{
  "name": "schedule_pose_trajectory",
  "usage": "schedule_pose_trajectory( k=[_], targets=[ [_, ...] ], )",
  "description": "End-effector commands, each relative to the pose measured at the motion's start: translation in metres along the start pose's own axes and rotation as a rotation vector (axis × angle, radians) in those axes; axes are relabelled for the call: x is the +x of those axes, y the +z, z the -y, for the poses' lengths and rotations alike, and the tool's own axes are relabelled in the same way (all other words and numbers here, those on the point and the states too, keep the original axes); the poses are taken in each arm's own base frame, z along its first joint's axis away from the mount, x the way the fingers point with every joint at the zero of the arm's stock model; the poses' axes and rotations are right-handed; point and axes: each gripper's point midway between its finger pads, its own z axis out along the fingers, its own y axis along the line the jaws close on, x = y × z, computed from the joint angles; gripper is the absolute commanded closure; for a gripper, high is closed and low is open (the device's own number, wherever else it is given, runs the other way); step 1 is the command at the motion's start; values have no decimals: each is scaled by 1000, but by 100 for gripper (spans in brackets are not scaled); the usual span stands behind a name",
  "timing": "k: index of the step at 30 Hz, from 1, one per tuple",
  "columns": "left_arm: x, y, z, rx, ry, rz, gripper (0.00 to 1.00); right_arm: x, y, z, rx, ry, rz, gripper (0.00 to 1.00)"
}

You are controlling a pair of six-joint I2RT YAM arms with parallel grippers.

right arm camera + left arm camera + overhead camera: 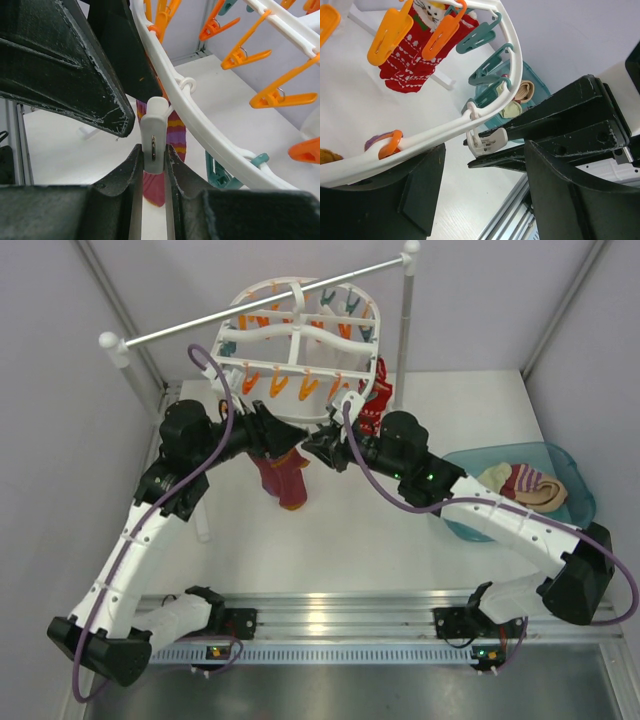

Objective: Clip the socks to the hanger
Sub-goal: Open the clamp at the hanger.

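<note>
The cream-beige socks (525,485) lie in a teal basin at the right; a bit of them shows in the left wrist view (522,92). The white oval hanger (295,340) with orange and teal clips hangs from the rail at the back. My right gripper (154,150) is shut on a white clip (154,132) hanging from the hanger's front rim (200,117); it also shows in the top view (322,448). My left gripper (272,430) is open and empty just left of it, with the rim (420,140) passing above one finger (415,185). The white clip (487,141) shows in the left wrist view too.
Maroon-purple socks with orange ends (285,475) hang from the hanger's front, behind the white clip (175,135). A red patterned sock (380,400) hangs at the hanger's right. The metal rail (270,302) stands on white posts. The teal basin (575,465) sits at the right table edge.
</note>
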Motion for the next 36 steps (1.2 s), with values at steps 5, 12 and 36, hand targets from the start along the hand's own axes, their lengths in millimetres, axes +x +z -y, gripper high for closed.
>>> schedule_pose_trajectory(
  k=[5,12,36],
  targets=[
    [-22,7,3,-27,10,79,33,-25,-1,-18,-26,-55,41,100],
    [-19,15,0,-25,-3,73,40,-24,-1,-21,-21,-62,36,100],
    [-11,29,-1,19,-35,57,100,22,-75,17,3,63,-129,26]
  ],
)
